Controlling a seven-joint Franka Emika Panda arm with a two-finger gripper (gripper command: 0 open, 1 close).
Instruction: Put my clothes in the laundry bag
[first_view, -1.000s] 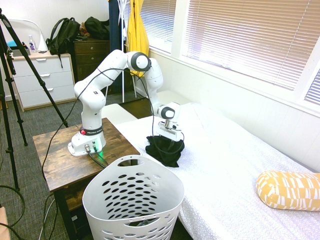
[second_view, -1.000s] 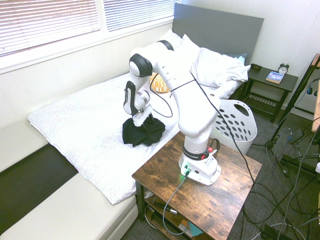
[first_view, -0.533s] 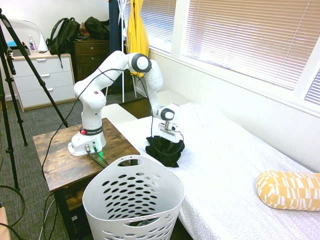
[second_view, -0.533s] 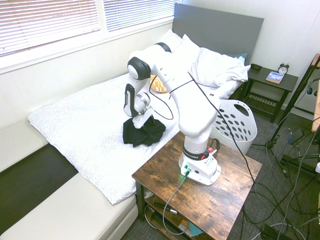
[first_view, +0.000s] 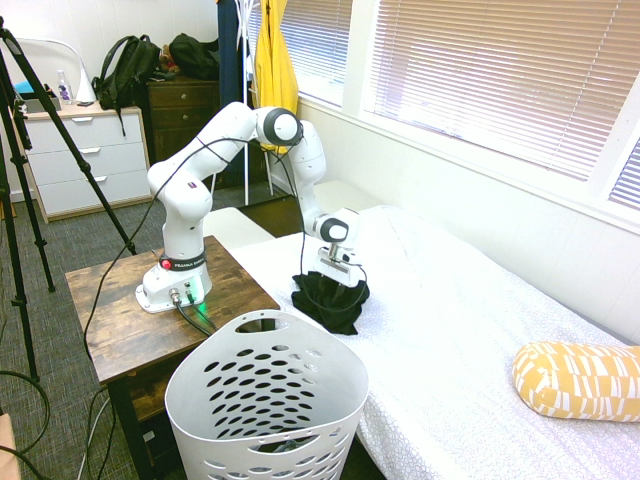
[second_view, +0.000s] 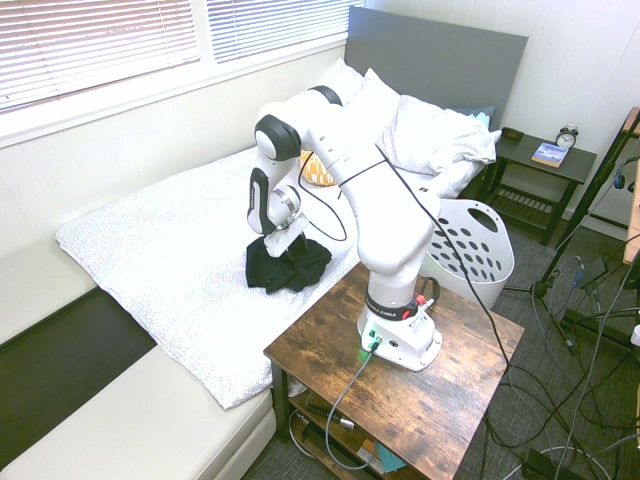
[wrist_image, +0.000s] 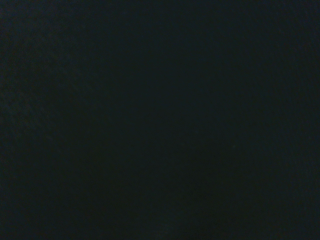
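Observation:
The clothes (first_view: 335, 306) are a crumpled black heap near the edge of the white bed (first_view: 470, 330), on the side by the wooden table. My gripper (first_view: 337, 281) points down at a slant and is pressed into the top of the heap, so its tips are buried in the fabric. From the other side, the gripper (second_view: 281, 243) sits on the same black clothes (second_view: 292, 268). The wrist view is filled with dark fabric (wrist_image: 160, 120). The laundry bag (first_view: 265, 400), a white holed basket, stands on the floor beside the bed and table, and its rim (second_view: 478, 212) shows behind the arm's base.
A yellow patterned pillow (first_view: 580, 380) lies further along the bed. The wooden side table (second_view: 450, 400) stands beside the bed and the basket. White pillows (second_view: 430, 135) are piled at the headboard. A yellow garment (first_view: 275, 70) hangs by the window.
The gripper has sunk a little lower into the black heap and pressed its top down. The heap and the basket stay in place.

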